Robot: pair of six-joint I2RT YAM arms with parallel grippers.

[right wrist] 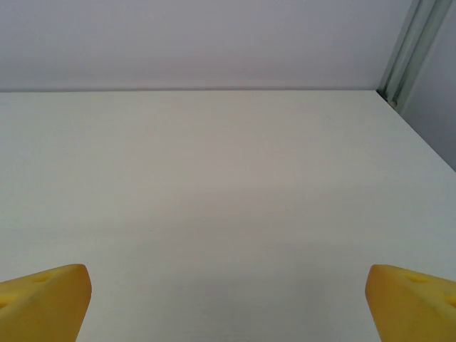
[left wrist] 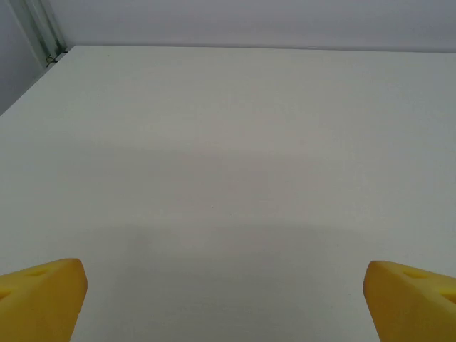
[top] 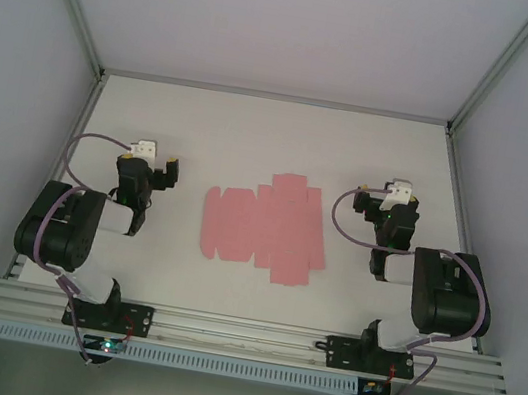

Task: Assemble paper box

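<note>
The left gripper (left wrist: pixel 226 299) and right gripper (right wrist: pixel 228 299) both stand spread wide and hold nothing, their yellow fingertips (left wrist: pixel 43 296) set far apart above the matte white table (left wrist: pixel 228 142). The paper box (top: pixel 264 225), a flat pink die-cut sheet, lies on the table between the two grippers, apart from each. Ahead of the fingers, pale walls (top: pixel 274 17) and aluminium corner posts (right wrist: pixel 406 50) enclose the tabletop.

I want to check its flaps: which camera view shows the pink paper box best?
Top external: the paper box lies flat, whole outline visible, on the table between the arms. Wrist views face tabletop past yellow fingertips.
</note>
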